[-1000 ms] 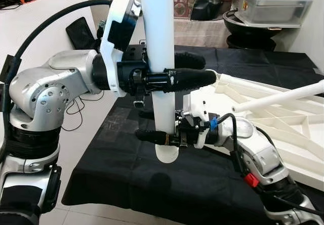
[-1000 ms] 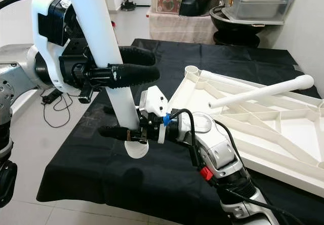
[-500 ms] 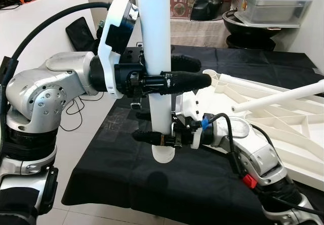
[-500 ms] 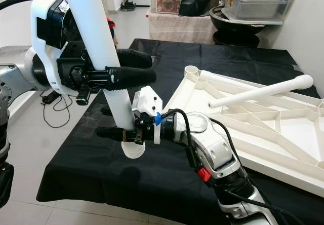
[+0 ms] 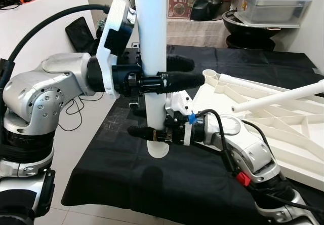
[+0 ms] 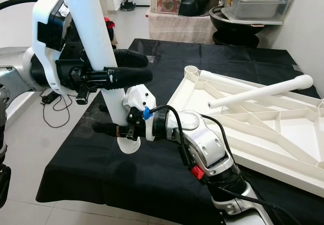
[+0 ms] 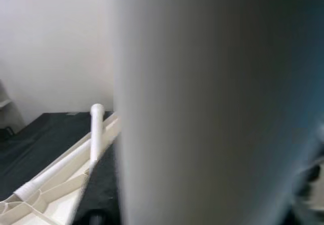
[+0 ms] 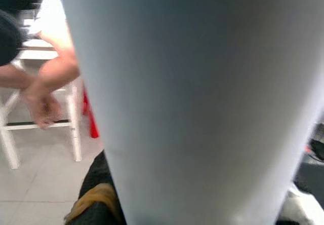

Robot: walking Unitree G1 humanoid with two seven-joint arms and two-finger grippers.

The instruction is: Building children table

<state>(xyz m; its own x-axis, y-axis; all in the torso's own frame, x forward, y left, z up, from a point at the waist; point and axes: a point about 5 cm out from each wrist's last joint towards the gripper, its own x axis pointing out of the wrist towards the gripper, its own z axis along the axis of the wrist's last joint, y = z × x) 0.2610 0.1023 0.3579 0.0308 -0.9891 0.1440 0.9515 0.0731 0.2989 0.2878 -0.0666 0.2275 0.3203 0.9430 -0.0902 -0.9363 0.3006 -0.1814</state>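
Both jaws clamp the long white plastic table leg, upright: left gripper high, right gripper near its foot. The upturned white plastic tabletop lies on the black-clothed desk, beside the right jaws.

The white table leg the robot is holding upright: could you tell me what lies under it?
Under the white table leg, black cloth covers the table; whatever lies beneath is hidden.
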